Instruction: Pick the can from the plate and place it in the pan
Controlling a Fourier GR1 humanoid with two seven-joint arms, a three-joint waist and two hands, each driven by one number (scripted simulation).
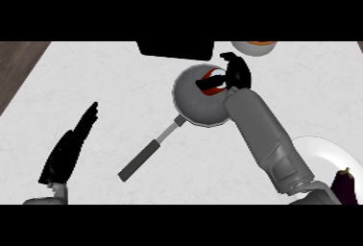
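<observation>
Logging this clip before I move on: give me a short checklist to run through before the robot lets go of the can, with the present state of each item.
1. Can is over the pan: ok, it shows above the pan's bowl near the far rim.
2. Right hand holds the can: ok, its fingers curl round it.
3. Can is off the plate: ok, the plate sits near the right edge, far from the can.
4. Can rests on the pan's bottom: cannot tell from this view.
5. Left hand is out of the way: ok, open at lower left, apart from the pan's handle.
</observation>
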